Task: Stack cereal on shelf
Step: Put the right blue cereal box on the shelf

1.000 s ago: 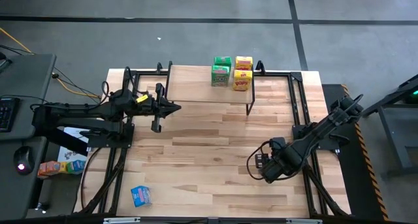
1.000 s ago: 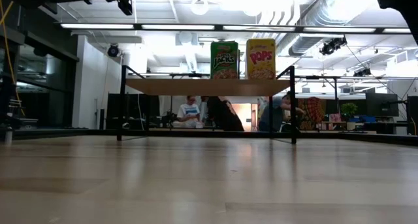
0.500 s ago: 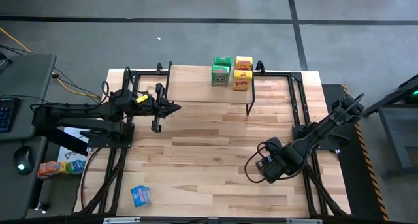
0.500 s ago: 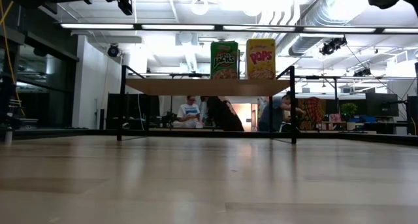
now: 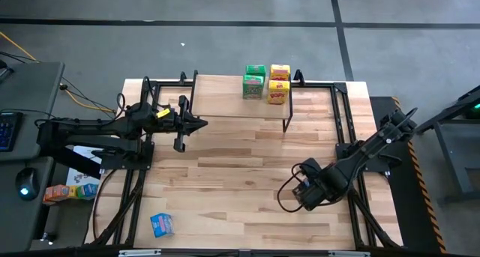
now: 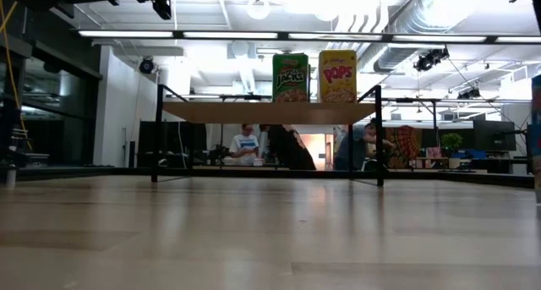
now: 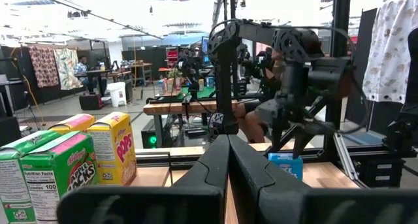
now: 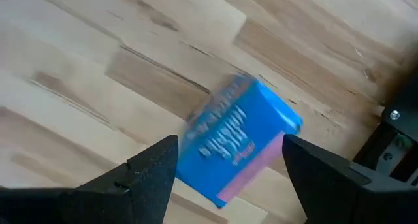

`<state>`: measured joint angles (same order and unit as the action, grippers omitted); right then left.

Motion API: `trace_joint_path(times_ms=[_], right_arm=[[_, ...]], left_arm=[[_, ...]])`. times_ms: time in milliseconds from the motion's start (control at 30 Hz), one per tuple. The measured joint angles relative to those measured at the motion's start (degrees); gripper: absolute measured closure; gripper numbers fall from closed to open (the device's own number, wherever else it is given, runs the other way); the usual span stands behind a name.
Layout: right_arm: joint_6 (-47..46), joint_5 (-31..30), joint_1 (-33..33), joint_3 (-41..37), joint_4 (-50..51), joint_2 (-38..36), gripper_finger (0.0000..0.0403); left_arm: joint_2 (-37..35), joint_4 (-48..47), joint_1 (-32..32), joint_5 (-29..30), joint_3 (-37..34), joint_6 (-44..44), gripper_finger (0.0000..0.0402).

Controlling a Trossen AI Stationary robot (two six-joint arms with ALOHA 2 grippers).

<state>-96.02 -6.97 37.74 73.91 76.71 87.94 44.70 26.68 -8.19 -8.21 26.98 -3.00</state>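
Note:
The shelf (image 5: 225, 100) (image 6: 270, 112) stands at the table's far edge. Two green (image 5: 253, 82) and two yellow (image 5: 279, 85) cereal boxes stand upright on it, in two rows; the low view shows only the front green (image 6: 290, 77) and yellow (image 6: 337, 76) ones. A blue box (image 5: 161, 224) lies on the table near its near left corner. My right gripper (image 5: 300, 193) (image 8: 228, 172) is over the table's right half, around a second blue box (image 8: 235, 145). My left gripper (image 5: 201, 124) (image 7: 228, 165) hovers shut, left of the shelf. My right gripper has the blue cereal box between its two fingers (image 8: 153, 172), coming from above and pointing down. The box sits askew in the gap, one side (image 8: 186, 152) at each finger. From the left wrist view the box (image 7: 285, 165) hangs under the gripper at table height; whether it is lifted clear, I cannot tell.
Black metal frames run along the table's left (image 5: 139, 174) and right (image 5: 349, 137) sides. Bare tabletop (image 5: 232, 174) lies between the arms and before the shelf. More small boxes (image 5: 64, 191) lie off the table to the left. People sit in the room beyond (image 6: 245, 145).
My right gripper has moved a little toward the table's left and near edges. A blue strip of its box has come into the low view at the right edge, where nothing showed before.

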Motion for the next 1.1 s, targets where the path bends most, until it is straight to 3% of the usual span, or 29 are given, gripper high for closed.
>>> trace_joint_path(times_ms=[133, 333, 467, 667, 1100], right_arm=[[-3.92, -1.03, 0.0, 2.98, 2.79, -0.02, 0.0135], [-22.5, 1.17, 0.3, 3.91, 4.16, -0.04, 0.0135], [-29.1, 1.36, 0.97, 3.88, 4.11, 0.39, 0.0135], [-34.82, -0.16, 1.49, 3.88, 5.71, 1.41, 0.0135], [-35.94, 1.34, 0.92, 3.9, 5.63, 5.15, 0.0135]], left_arm=[[0.0, 0.0, -0.01, -0.01, 0.0, 0.01, 0.0401], [-0.01, 0.0, 0.0, 0.0, 0.0, -0.03, 0.0401], [0.01, 0.0, 0.0, -0.01, 0.0, -0.01, 0.0401], [0.0, -0.04, 0.0, 0.0, 0.0, -0.05, 0.0401], [-0.02, 0.11, 0.0, -0.01, 0.0, -0.16, 0.0401]])
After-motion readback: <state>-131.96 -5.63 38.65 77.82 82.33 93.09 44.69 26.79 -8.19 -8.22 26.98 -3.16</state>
